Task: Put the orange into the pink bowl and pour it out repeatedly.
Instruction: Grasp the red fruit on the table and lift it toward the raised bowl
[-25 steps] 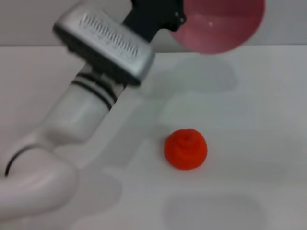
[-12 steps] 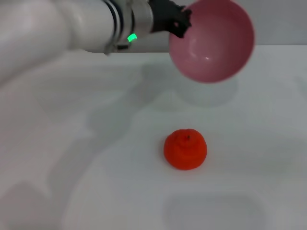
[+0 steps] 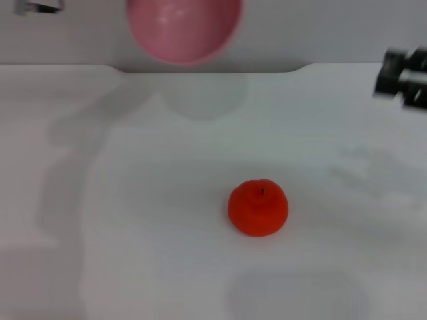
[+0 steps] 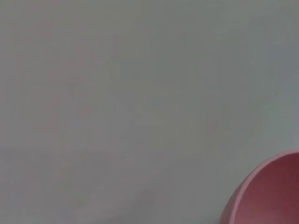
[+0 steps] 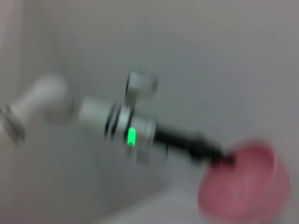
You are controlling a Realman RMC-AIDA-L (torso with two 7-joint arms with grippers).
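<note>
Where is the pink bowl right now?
In the head view the pink bowl is held aloft by the left gripper at the table's far edge, apart from the orange.

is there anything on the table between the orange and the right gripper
No. In the head view only bare white table lies between the orange and the right gripper.

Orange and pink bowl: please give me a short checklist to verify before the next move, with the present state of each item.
1. Orange lies free on the white table: ok.
2. Pink bowl set down on the table: not ok, it is held up at the far edge.
3. Left tool holds the bowl's rim: ok.
4. Bowl empty: cannot tell.
5. Right tool clear of the orange: ok, at the right edge.
6. Right tool open: cannot tell.
</note>
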